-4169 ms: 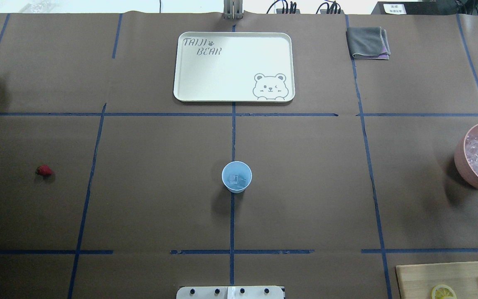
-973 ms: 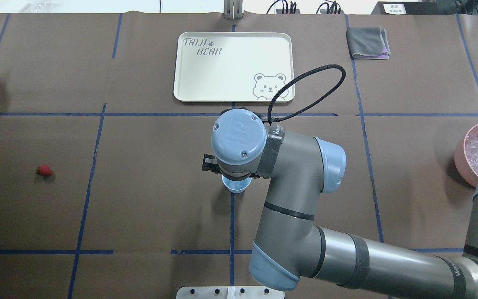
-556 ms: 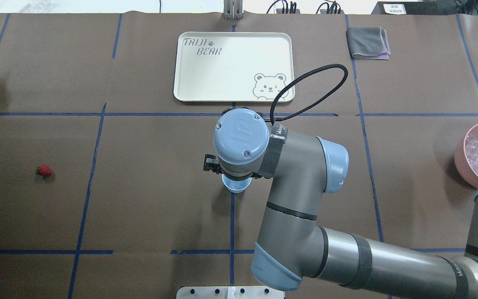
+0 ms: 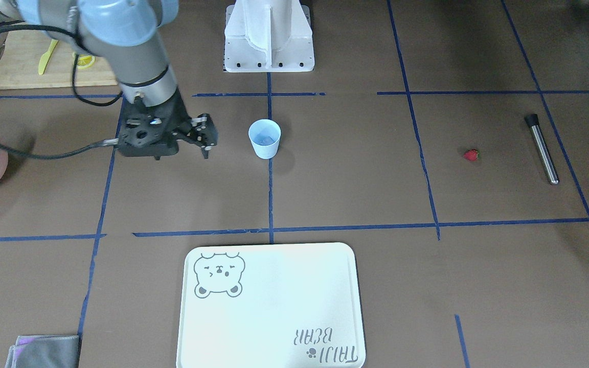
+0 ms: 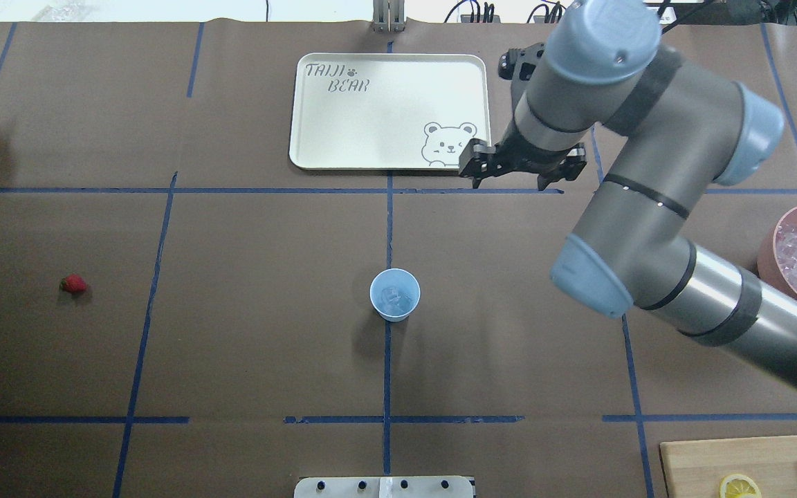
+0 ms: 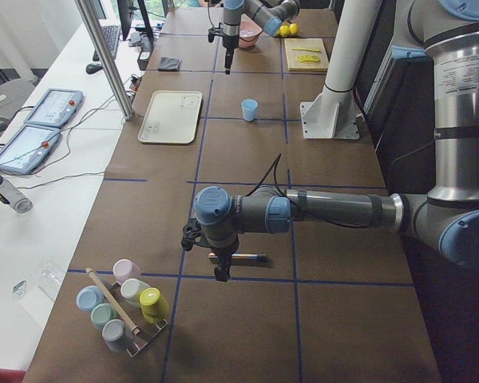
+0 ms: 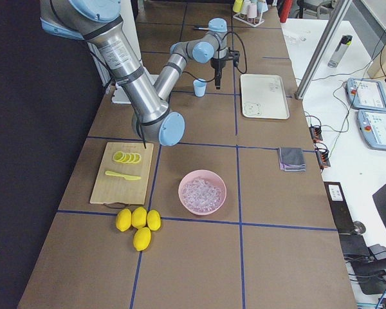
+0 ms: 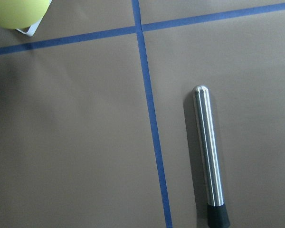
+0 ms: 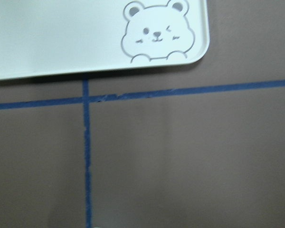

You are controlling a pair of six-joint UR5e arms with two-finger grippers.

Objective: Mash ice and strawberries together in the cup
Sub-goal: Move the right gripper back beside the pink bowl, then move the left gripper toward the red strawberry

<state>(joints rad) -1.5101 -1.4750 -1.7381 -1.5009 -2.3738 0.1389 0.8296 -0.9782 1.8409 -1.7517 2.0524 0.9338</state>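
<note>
We are seemingly centring the left end effector (image 6: pixel 220 273) over the metal muddler (image 8: pixel 208 152); its grip is open. Better closing across mid-shaft. The cup (image 5: pixel 394 295) with ice (image 5: pixel 391 297) is waiting mid-frame, strawberry (image 5: pixel 74 283) far left.

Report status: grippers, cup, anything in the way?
Right gripper open, empty, by tray corner. Left gripper over metal rod, open. Cup holds ice; strawberry on table, apart. Nothing over cup.
</note>
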